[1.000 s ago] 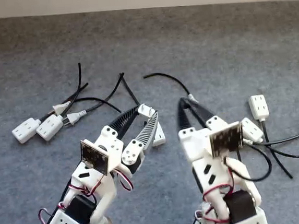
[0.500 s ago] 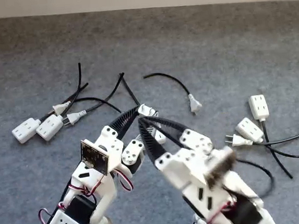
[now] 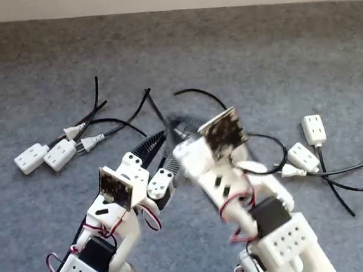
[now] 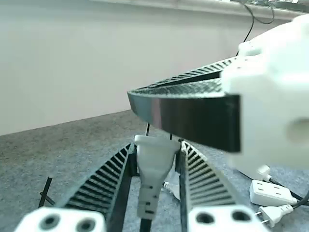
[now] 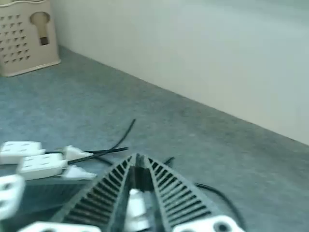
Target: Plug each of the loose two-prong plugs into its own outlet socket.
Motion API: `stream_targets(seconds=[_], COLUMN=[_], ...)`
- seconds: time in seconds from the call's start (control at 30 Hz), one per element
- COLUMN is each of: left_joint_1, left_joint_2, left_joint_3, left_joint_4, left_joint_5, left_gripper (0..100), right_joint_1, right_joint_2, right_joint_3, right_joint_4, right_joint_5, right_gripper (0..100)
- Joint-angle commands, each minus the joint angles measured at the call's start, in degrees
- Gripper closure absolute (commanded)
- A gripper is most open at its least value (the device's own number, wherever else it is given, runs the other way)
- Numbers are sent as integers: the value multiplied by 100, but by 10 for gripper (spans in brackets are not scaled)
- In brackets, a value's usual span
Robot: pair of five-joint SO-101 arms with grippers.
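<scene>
On the table's [image 3: 275, 45] left side lie two outlet sockets side by side, the outer socket [image 3: 32, 157] and the inner socket [image 3: 59, 154]. Two small plugs sit just beside them, the upper plug [image 3: 73, 131] and the lower plug [image 3: 90, 142], noses toward the sockets. Can't tell if any prongs are in; they look unseated.

Centre-left, the left hand [image 4: 155, 145] is clenched on the held plug [image 4: 153, 166], a white two-prong plug body lifted off the table w/ its cord running back toward the wrist. The right hand [image 5: 138, 160] is right up against the left hand's tip and crosses over the held plug in the left wrist view. It's clenched.

On the right, the rear socket [image 3: 313, 129] and the front socket [image 3: 304, 157] lie near each other. A loose plug [image 3: 291, 171] lies just beside the front one, not in it.

Progress, as a judgement: early. No plug is clearly seated. One is in hand, at least one is loose on the right, so prob. all are still to do.

Vs 1 s ago: the right arm was over the table's right half, by a plug on a curved black cord [image 3: 197, 95]. It has swung across to the left hand and now covers that plug. Left arm is approx. where it was, same grip.
</scene>
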Motion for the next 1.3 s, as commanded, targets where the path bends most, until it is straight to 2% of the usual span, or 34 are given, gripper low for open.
stream_targets(seconds=[0.0, 0.2, 0.47, 0.57, 0.73, 0.9, 1.0, 1.27], left_joint_1=[48, 48, 48, 66, 48, 48, 48, 40], left_joint_2=[-110, -119, -119, -119, -127, -127, -136, -163], left_joint_3=[92, 92, 92, 92, 92, 92, 92, 92], left_joint_4=[-9, -9, 44, 176, 185, 185, 185, 185], left_joint_5=[0, 0, 0, 0, 0, -9, -9, -9], left_gripper=[995, 995, 995, 995, 995, 995, 995, 995], right_joint_1=[831, 1525, 1525, 1244, 136, -479, -382, 673], right_joint_2=[620, 1262, 1288, 1288, 1288, 1297, 1332, 1305], right_joint_3=[-242, -286, -980, -1604, -2633, -2774, -2387, -1112], right_joint_4=[-365, -567, -708, -532, 752, 1508, 1508, 1376], right_joint_5=[44, 44, 44, 44, 44, 44, 44, 26], right_gripper=[991, 991, 991, 991, 991, 991, 991, 991])
